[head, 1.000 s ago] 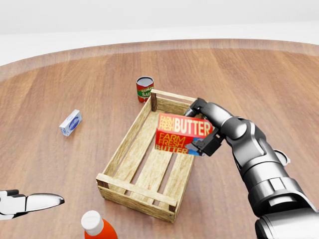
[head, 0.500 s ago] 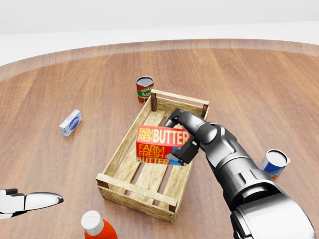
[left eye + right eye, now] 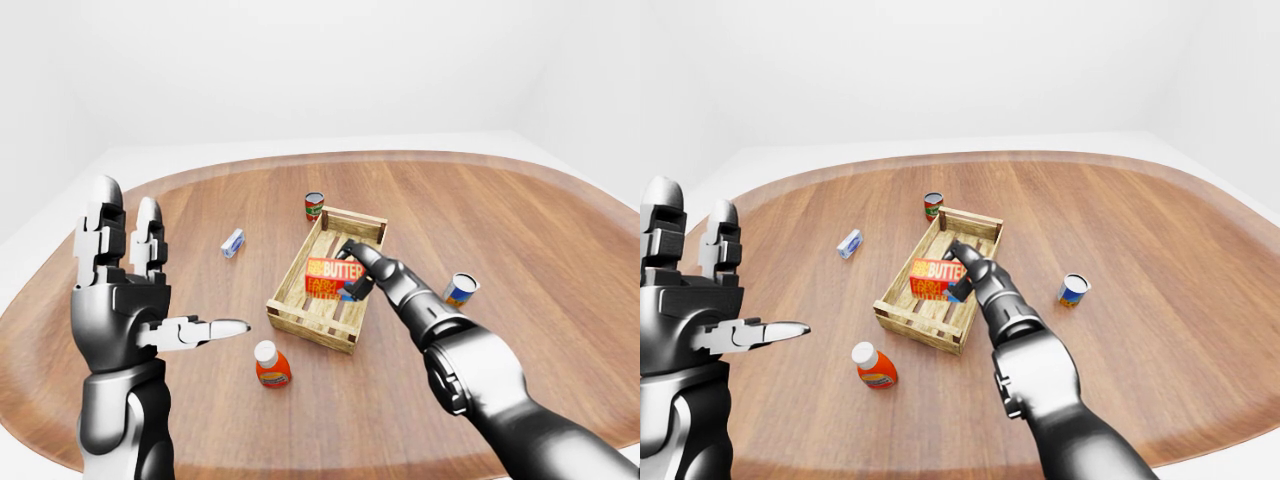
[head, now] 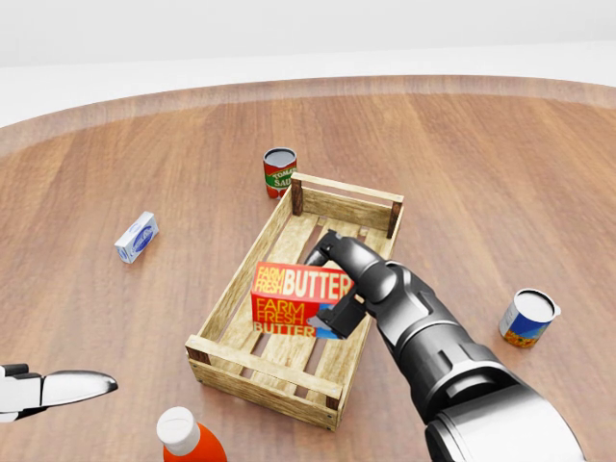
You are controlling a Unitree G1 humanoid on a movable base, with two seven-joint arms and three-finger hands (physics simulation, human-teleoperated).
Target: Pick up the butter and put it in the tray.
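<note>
**Wood, card and polished metal**

The counter is wood-grained plank with a soft satin sheen, its paler rim catching light along the top of the head view. The tray is pale, raw-looking slatted wood, matt, with darker corner posts. The butter looks like printed card, smooth and slightly glossy, red and orange. The right hand is dark, polished metal with bright highlights; the left hand has the same chrome-like finish. Two cans carry paper-like labels under shiny metal tops. The bottle at lower left looks like smooth plastic with a matt white cap. The small box appears to be glossy card.
</note>
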